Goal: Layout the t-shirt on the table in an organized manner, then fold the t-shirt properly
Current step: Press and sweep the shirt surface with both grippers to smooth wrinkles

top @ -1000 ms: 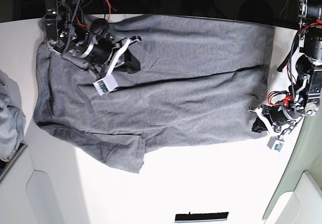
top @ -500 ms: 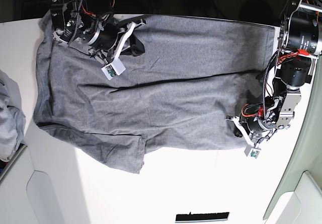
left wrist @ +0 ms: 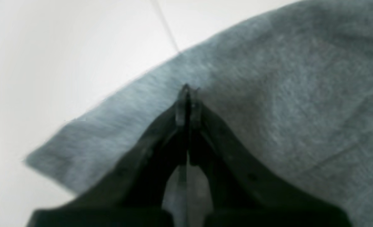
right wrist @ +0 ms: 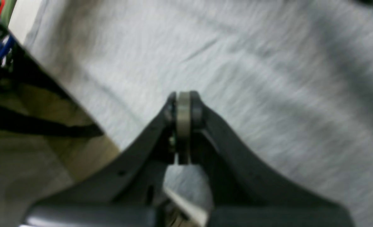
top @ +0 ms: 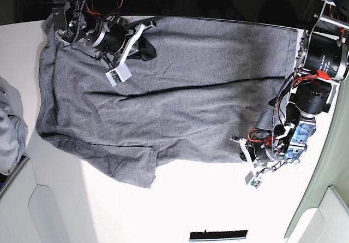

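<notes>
Spreading across the upper middle of the base view on the table [top: 218,205], the shirt [top: 180,90] could bunch or slip if either clenched gripper, left [top: 244,156] at its lower-right hem or right [top: 146,47] upper left, pulls unevenly.

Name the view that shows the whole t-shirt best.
The base view: the t-shirt lies spread out whole on the table. The left wrist view shows only an edge of it; the right wrist view, a blurred patch of fabric.
</notes>
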You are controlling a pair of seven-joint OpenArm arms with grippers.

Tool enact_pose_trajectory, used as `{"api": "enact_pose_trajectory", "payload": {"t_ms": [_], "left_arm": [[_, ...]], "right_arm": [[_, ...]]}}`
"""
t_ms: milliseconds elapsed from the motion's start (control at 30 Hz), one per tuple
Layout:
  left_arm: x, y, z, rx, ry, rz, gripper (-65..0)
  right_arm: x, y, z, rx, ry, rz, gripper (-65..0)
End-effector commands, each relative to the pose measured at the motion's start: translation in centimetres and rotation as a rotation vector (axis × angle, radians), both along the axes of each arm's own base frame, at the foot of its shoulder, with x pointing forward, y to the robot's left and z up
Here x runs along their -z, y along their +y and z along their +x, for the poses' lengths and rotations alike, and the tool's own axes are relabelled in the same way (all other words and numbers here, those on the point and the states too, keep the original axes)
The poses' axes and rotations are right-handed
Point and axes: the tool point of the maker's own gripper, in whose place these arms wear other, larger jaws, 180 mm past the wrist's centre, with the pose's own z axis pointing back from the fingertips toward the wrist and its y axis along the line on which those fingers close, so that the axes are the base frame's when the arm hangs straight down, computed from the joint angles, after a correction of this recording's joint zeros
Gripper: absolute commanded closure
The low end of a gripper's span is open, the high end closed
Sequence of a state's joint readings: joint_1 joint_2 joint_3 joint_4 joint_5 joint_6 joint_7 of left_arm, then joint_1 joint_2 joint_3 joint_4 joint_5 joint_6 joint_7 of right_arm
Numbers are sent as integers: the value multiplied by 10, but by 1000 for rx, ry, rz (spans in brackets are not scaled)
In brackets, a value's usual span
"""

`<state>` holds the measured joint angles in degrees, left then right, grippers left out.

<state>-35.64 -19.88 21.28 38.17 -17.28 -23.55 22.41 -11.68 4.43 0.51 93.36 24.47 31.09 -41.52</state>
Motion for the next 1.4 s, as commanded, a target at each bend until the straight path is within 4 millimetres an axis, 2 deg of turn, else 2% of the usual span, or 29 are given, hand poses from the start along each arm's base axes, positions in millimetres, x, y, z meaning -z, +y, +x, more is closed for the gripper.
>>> {"api": "enact_pose_trajectory", "payload": {"t_ms": [0, 100, 167, 333, 400, 500, 600, 967, 1067, 1200, 1267, 1367], "left_arm": [[-28, 3, 18, 0, -69, -16, 0], [-28, 6, 6, 22, -68, -37, 0], [-16, 11, -7, 26, -44, -29, 0], [17, 7, -38, 34, 38, -31, 0], [23, 3, -43, 44, 41, -28, 0], [31, 4, -45, 47, 47, 17, 0], [32, 6, -39, 50, 23, 63, 0], [7, -13, 10, 27, -96, 75, 0], [-5, -23, 21, 34, -124, 60, 0], [-15, -43, 32, 54, -151, 35, 0], [-15, -48, 32, 62, -146, 34, 0], [-12, -41, 29, 52, -97, 65, 0]], "right_arm": [[-17, -1, 20, 25, -69, 29, 0], [-22, -5, 33, 35, -102, 16, 0], [-20, -6, 39, 36, -110, -15, 0], [-2, -10, 56, 39, -80, -85, 0], [11, -10, 55, 26, -39, -99, 0], [31, -8, 34, -23, 55, -114, 0], [37, -4, 16, -22, 100, -78, 0], [51, -1, -30, -22, 194, -47, 0], [54, -2, -41, -24, 216, -49, 0], [56, -12, -57, -45, 240, -85, 0], [48, -18, -57, -45, 213, -90, 0], [30, -23, -41, -48, 139, -88, 0]]}}
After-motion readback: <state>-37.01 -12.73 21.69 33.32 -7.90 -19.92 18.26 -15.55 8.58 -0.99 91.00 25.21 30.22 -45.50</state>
